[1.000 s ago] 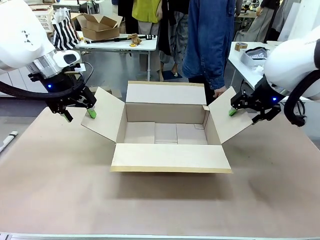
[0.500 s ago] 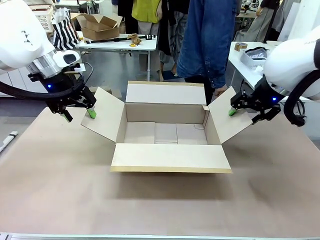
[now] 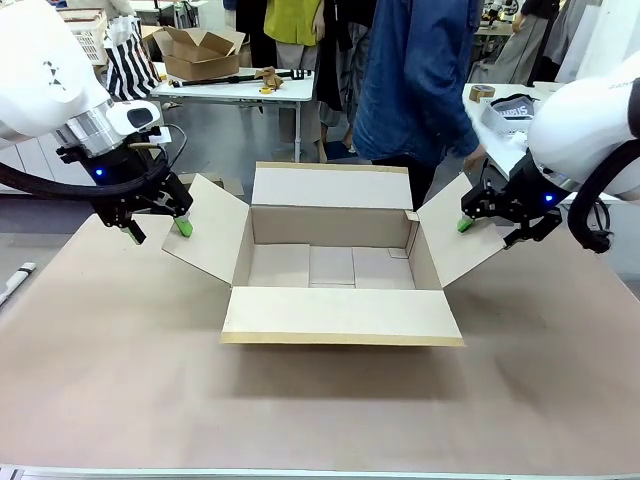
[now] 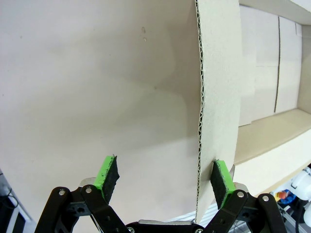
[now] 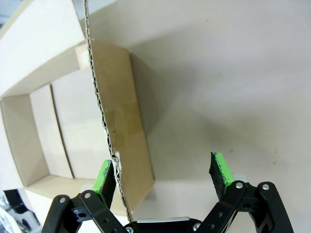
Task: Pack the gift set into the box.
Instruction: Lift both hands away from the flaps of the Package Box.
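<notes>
Shifted since the earlier frame: leaned farther over with person's hand (image 3: pixel 474 157) out to side table (image 3: pixel 497 140), just past right gripper (image 3: pixel 490 230); kept both grippers in place. Held left gripper (image 3: pixel 160 228) spread wide, clamping nothing, straddling left flap (image 3: pixel 208 235) edge of box (image 3: pixel 340 316), flap close by one pad, other pad clear. Held right gripper likewise spread, nothing clamped, astride right flap (image 3: pixel 458 243) edge, with box open, flaps splayed, sitting between the two grippers.

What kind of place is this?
Likely a robotics lab or workshop: left arm and right arm flank an open box on a worktable; behind, a cluttered table with a carton, and a person.
</notes>
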You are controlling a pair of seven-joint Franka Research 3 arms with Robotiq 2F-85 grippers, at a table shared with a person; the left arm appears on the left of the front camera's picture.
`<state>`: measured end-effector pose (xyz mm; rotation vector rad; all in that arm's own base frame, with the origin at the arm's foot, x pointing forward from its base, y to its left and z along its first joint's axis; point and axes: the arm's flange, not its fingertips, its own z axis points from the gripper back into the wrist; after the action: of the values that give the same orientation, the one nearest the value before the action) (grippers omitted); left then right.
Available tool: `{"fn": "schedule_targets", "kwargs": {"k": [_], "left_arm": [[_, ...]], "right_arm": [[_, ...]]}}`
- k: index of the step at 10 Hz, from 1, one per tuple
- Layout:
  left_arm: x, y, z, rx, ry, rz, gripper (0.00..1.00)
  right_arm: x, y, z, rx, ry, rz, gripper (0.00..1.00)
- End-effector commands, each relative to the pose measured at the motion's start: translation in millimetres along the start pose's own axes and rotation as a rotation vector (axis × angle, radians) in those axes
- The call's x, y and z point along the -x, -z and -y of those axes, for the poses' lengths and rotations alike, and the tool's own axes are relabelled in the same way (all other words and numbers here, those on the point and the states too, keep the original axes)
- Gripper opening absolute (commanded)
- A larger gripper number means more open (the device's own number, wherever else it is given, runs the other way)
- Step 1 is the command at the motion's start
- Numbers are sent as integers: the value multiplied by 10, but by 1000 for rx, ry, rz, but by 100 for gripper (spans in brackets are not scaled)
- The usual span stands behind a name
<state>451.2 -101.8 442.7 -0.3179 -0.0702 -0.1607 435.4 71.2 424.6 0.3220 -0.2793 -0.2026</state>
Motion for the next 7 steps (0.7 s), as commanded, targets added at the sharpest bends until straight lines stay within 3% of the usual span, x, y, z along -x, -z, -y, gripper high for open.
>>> {"fn": "schedule_targets", "kwargs": {"k": [1, 7], "left_arm": [[11, -14, 12, -21, -11, 5, 100], [11, -14, 12, -21, -11, 5, 100]], "right_arm": [[-15, -30, -20, 12, 5, 4, 100], [-15, -30, -20, 12, 5, 4, 100]]}}
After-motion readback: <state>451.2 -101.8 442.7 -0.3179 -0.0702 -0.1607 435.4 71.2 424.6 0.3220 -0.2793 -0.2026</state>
